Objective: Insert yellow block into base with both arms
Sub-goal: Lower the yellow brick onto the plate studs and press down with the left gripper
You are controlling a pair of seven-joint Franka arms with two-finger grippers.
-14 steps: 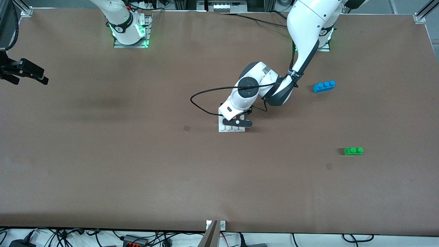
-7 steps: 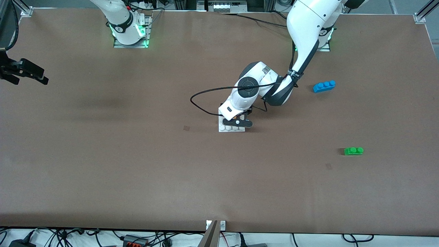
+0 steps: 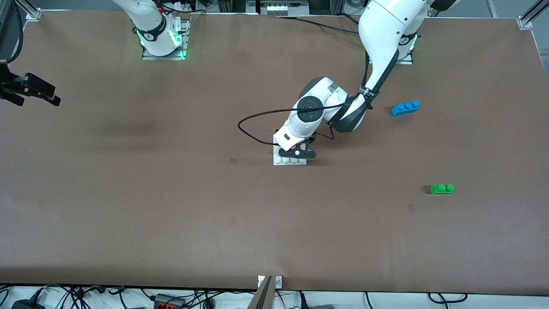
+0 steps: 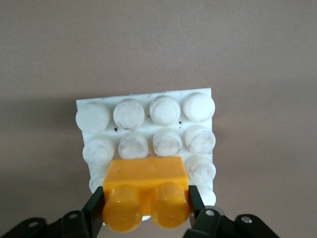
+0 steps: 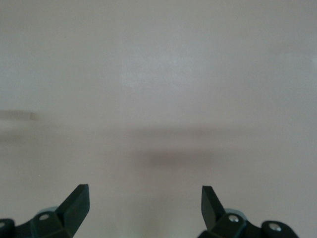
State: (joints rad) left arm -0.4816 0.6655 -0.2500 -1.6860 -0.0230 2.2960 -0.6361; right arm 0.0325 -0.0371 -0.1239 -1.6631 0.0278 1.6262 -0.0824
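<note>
We see the left gripper [image 4: 146, 210] clamping the glossy yellow block [image 4: 145, 191] over the studded white base [image 4: 148, 134]; the right gripper [image 5: 144, 201] waits agape.

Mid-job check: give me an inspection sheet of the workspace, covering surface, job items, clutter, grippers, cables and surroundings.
Surface: brown table, a few small dark marks.
Job's things: yellow block over the base, at an edge row of studs; whether seated, cannot tell.
Clutter: blue brick and green brick toward the left arm's end, the green nearer the camera.
Grippers: left gripper shut on the yellow block; right gripper open, empty, waiting at the right arm's end.
Cables: black cable looping off the left wrist.
Surroundings: cords and plugs along the table's near edge.
</note>
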